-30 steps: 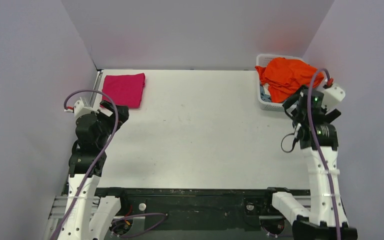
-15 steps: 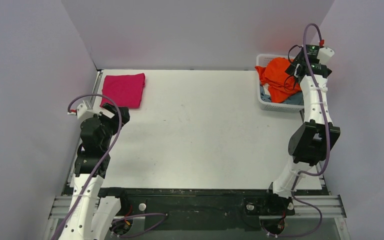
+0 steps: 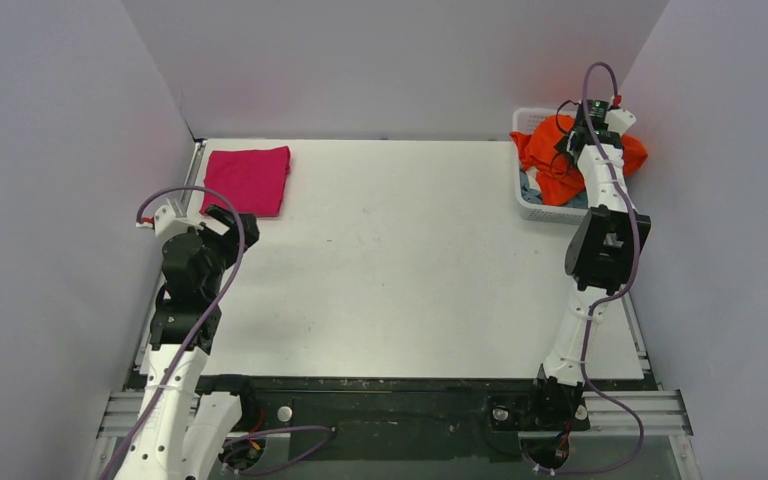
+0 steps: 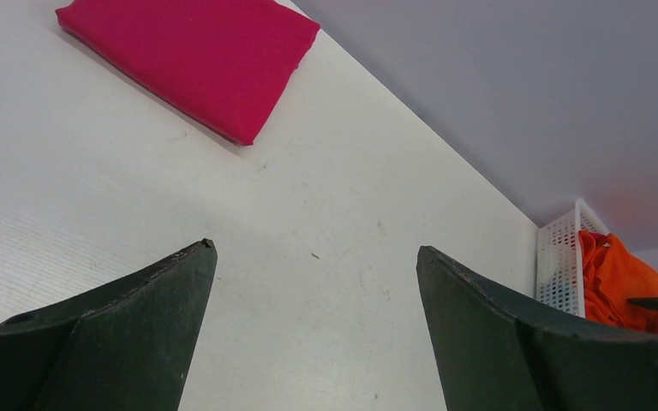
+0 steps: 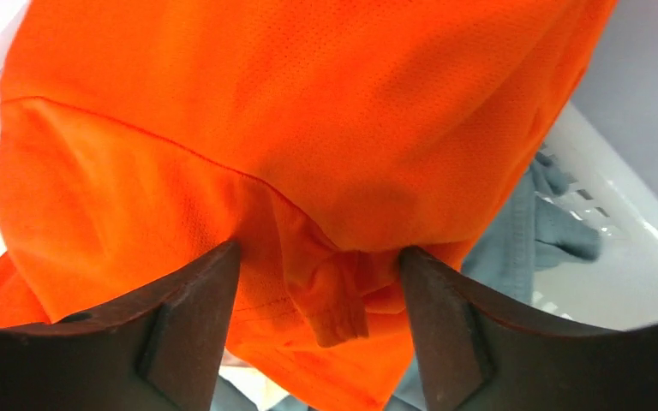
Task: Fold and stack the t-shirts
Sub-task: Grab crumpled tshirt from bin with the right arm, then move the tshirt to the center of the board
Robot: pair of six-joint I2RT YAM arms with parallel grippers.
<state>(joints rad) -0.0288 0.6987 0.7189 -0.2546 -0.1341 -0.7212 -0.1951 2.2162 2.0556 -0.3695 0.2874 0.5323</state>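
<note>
Right pincer [image 5: 319, 253]: has swung out over the white plastic lattice basket [image 3: 532, 207], jaws narrowed but apart, astride a fold of the bright orange cloth t-shirt [image 5: 308, 103].
Left pincer [image 4: 315, 248]: unchanged, wide open, empty.
Folded magenta cloth t-shirt [image 3: 249, 179]: unmoved, far-left corner of the counter [image 3: 400, 260].

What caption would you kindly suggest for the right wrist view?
Right end effector straddling a fold of the orange t-shirt in the basket.
</note>
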